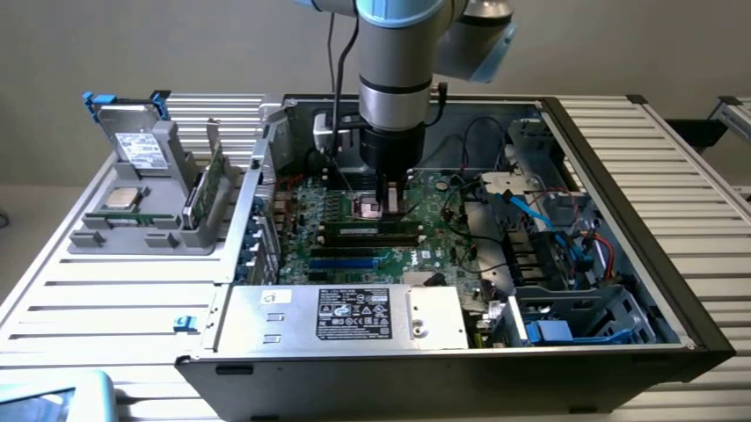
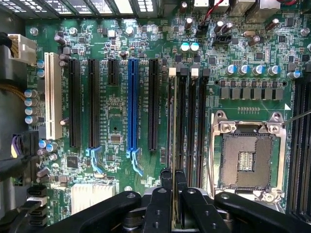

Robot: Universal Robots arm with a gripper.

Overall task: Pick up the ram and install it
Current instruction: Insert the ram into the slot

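The gripper (image 2: 174, 175) is clamped on the ram (image 2: 173, 121), holding it edge-on and parallel to the memory slots (image 2: 182, 121), apparently to seat squarely

No wording could be made out anywhere. The black label (image 1: 352, 314) on the silver power supply (image 1: 437, 323) carried rows of white print and small marks, all too small to read. The white silkscreen on the motherboard (image 2: 116, 111) and the white sticker (image 1: 143, 152) on the grey drive (image 1: 162, 134) were likewise illegible.
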